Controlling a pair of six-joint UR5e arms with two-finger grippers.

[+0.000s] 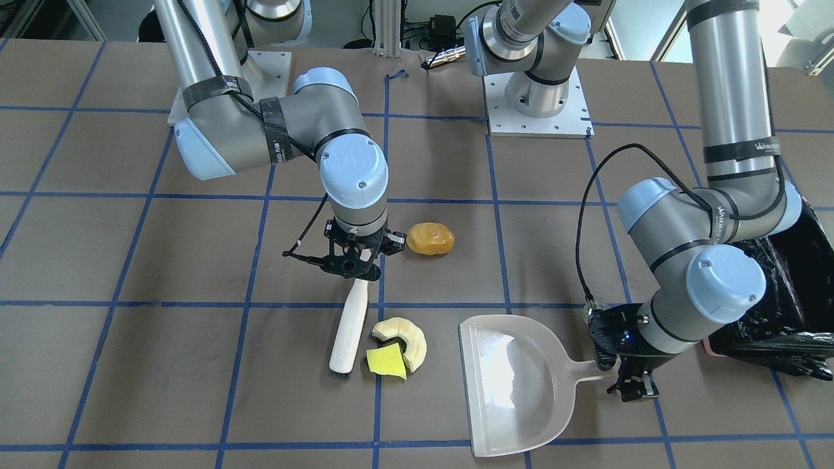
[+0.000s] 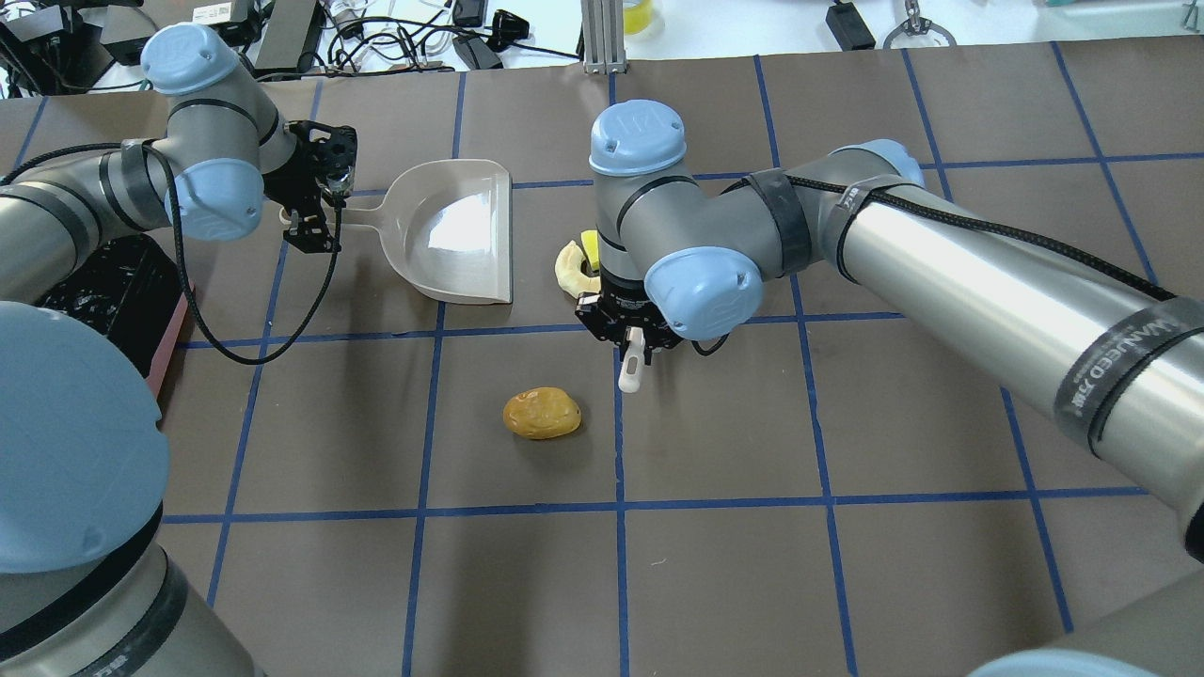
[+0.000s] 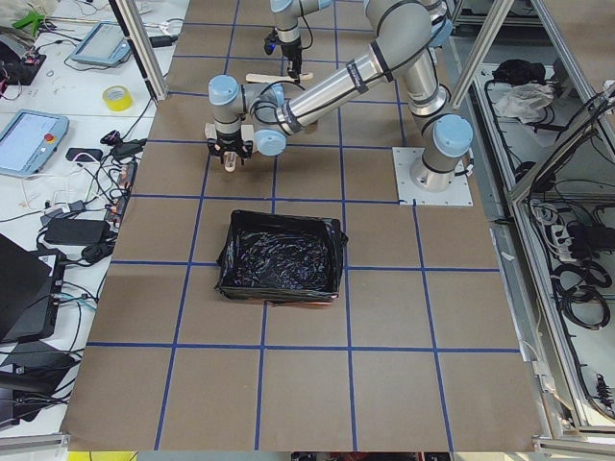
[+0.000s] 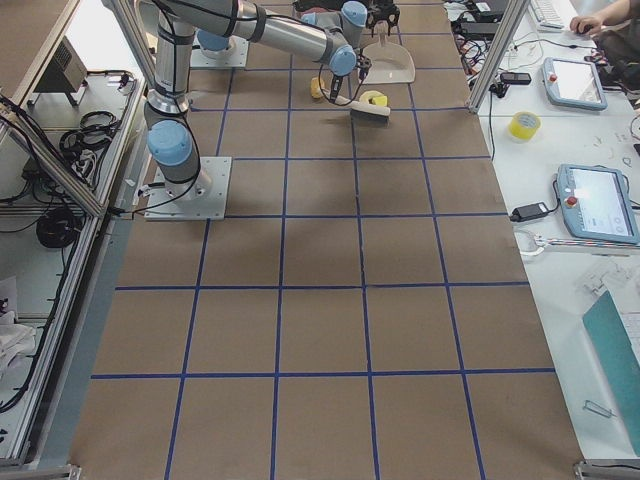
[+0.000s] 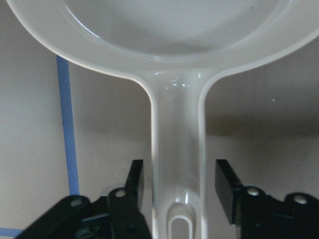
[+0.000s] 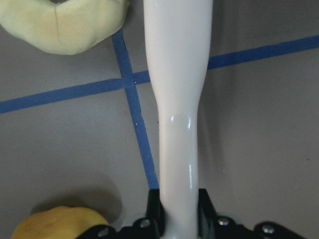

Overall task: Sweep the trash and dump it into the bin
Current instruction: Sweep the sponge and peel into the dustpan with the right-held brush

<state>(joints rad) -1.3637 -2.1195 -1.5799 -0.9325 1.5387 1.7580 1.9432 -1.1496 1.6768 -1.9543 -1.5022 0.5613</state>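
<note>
Front view: a brown table [image 1: 195,247] gridded with blue tape. My right gripper [image 1: 355,264] is clamped on the white brush [image 1: 348,329], whose bristles sit beside the cream crescent [image 1: 409,339] and flat yellow wedge [image 1: 386,362]. The glossy orange lump [image 1: 431,238] lies just beside that gripper. "WANUEED" is printed on my left arm [image 1: 730,98]. The black-bagged bin [image 1: 798,306] sits behind its elbow, near my left gripper [image 1: 616,372].

Overhead: cables [image 2: 395,42] clutter the bench beyond.

Left wrist: jaws parted, straddling the dustpan [image 5: 177,99] handle.

Right wrist: jaws pinch the brush handle.

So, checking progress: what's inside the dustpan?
The dustpan holds nothing: bare plastic and glare. Nothing covers its tray; the left gripper hides only the handle's end.
</note>
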